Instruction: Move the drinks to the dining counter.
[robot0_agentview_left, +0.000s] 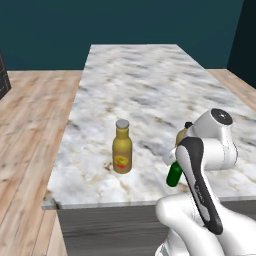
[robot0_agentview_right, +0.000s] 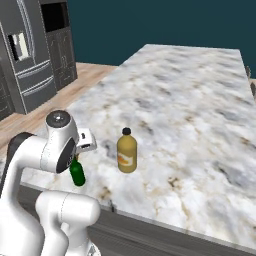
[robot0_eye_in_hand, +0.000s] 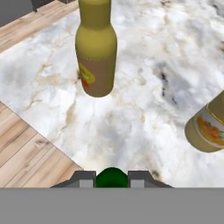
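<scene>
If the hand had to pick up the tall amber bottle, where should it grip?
Probably the narrow neck under the grey cap of the tall amber bottle, coming from above: it stands upright on the dining counter, apart from the squat jug, with the sides clear.

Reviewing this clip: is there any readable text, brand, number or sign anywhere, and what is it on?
None can be read.
Tall amber bottle: red-yellow label, a blurred picture, no letters legible.
Squat amber jug: orange-white label, too blurred to read.
Green bottle in the gripper: no label visible.
</scene>
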